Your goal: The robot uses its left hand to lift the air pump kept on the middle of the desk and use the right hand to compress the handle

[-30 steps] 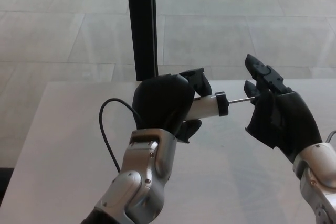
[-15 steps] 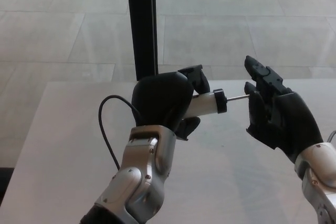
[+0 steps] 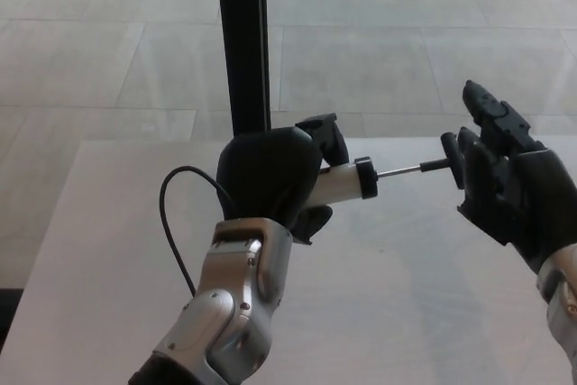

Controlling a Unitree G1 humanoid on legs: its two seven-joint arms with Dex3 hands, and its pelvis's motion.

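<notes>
At the centre of the frame, held clear above the pale desk (image 3: pixel 108 250), the air pump (image 3: pixel 343 183) lies roughly level in the left hand (image 3: pixel 270 178), whose fingers are clenched around the rear of its light barrel. A black collar caps the barrel's right end, and from it a thin metal rod (image 3: pixel 407 169) runs out toward the right of the frame to a small dark handle knob (image 3: pixel 448 163). That knob sits against the right hand (image 3: pixel 509 191), which stands with its fingers apart and pointing up; it looks to be touching the knob with the inner side of a finger rather than wrapping it, so it grasps nothing. A black hose (image 3: pixel 176 223) loops from behind the left hand down the left side. The rod appears well extended, and it is still being drawn out. The main risk is the slim contact: with only a flat finger on a small knob, a push that is not in line with the rod could let the knob slide off, or bend the rod sideways. A firm push could also twist the barrel in the left hand's grip if that hold is loose.
</notes>
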